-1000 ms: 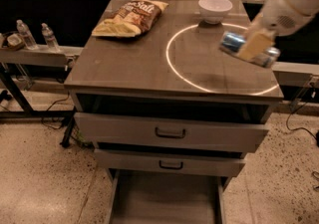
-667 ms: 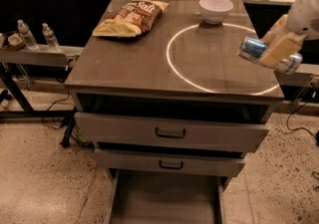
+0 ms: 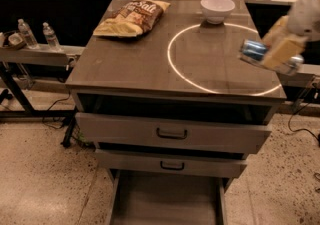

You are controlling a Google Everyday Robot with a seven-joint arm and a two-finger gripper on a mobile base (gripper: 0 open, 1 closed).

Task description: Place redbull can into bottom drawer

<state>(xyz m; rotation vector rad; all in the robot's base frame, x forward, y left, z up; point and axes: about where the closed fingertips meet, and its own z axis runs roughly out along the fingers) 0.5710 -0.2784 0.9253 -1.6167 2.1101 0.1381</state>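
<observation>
My gripper [image 3: 280,53] is at the right edge of the view, above the right side of the counter top, shut on the redbull can [image 3: 254,50]. The can is blue and silver and lies on its side in the fingers, its end pointing left. The bottom drawer [image 3: 167,201] is pulled out at the foot of the cabinet, a wide shallow grey tray with a flat floor. It lies well below and to the left of the gripper.
A chip bag [image 3: 132,16] and a white bowl [image 3: 217,9] sit at the back of the counter top [image 3: 130,64]. Two upper drawers with dark handles [image 3: 171,134] stand partly open above the bottom one. Two water bottles [image 3: 37,34] stand on a shelf at left.
My gripper has carried the can to the right and slightly down, from over the counter's right part toward its right edge. Nothing else has moved.
</observation>
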